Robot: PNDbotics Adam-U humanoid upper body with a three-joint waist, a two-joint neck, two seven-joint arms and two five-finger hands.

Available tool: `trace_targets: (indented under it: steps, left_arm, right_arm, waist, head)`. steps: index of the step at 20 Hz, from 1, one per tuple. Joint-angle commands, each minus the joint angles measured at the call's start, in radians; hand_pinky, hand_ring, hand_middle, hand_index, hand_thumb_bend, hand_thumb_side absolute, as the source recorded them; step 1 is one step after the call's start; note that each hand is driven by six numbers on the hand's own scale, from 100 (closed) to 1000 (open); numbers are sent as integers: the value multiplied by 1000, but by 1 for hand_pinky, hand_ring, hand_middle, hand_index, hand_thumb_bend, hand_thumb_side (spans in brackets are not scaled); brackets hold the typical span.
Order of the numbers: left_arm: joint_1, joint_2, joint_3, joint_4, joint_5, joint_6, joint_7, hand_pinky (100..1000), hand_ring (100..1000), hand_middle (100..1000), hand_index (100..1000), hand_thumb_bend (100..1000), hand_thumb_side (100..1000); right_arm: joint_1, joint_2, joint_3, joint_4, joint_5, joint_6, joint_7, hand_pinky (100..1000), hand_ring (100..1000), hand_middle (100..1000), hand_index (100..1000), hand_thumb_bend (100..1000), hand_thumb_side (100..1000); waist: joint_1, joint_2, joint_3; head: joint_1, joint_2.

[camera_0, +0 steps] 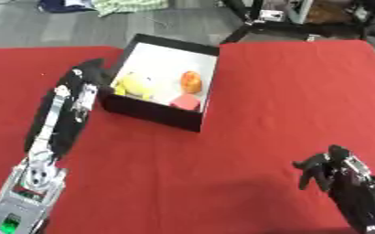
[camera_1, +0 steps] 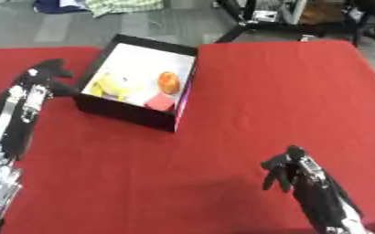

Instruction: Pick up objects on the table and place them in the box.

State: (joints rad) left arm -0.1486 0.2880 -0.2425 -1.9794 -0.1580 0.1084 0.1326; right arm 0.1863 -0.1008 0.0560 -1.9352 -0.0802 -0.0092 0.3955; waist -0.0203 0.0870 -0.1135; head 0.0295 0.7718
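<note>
Box [camera_0: 207,87] sits on the red desk [camera_0: 286,91], left of centre and turned askew, black outside and white inside. It holds 3 things: a yellow one [camera_0: 135,85] at the left, an orange one [camera_0: 190,81] toward the far right side, and a pink block [camera_0: 186,102] against the near wall. No loose thing shows on the cloth in either view, so the picking looks done or close to done, as far as these views reach.

Left hand [camera_1: 50,73] hovers by the box's left wall, just beside the near-left corner, its arm running down to the lower left. Its fingers seem to hold nothing, but whether they are straight or curled I cannot tell. Right hand [camera_0: 325,167] hangs over bare cloth near the lower right, well apart from the box, fingers curled downward and empty.

Main risk is at the left wall. The hand is well above the rim, but a pull back toward the body or a swing inward that dips low could catch it and drag or tip the box, which looks light, and the 3 things could slide or spill. Staying high while withdrawing would avoid that. The right hand threatens nothing where it is.
</note>
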Motion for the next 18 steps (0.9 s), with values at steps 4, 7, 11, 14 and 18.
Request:
trace_targets:
  steps: [4, 7, 11, 14, 18]
  left_arm:
    - [4, -8, -6, -21, 1, 13, -7, 716, 605, 666, 857, 100, 913]
    - [7, -10, -7, -21, 2, 14, -9, 715, 603, 662, 856, 100, 917]
    - [15, -11, -12, -21, 1, 18, -17, 715, 603, 661, 857, 100, 922]
    - [16, -14, -10, -21, 1, 19, -15, 714, 602, 660, 858, 100, 923]
    - [19, -15, -9, -21, 7, 21, -11, 714, 601, 659, 859, 100, 923]
  right_arm:
    - [7, -7, -1, -7, 4, 1, -3, 883, 424, 201, 567, 100, 1000]
    - [8, -9, 1, -6, 3, 0, -1, 883, 424, 201, 567, 100, 1000]
    - [14, -10, -2, -5, 5, -1, -3, 883, 423, 200, 566, 100, 1000]
    - [23, -9, -1, -4, 11, 1, -4, 884, 423, 200, 566, 100, 1000]
    - [25, -11, 2, -4, 12, -1, 0, 883, 423, 199, 566, 100, 1000]
  waist:
    - [2, -17, -26]
    - [3, -20, -38]
    - [4, -23, -62]
    - [2, -24, -63]
    - [1, -29, -67]
  head:
    - [-7, -2]
    - [-7, -2]
    - [-26, -2]
    - [-26, -2]
    - [-20, -2]
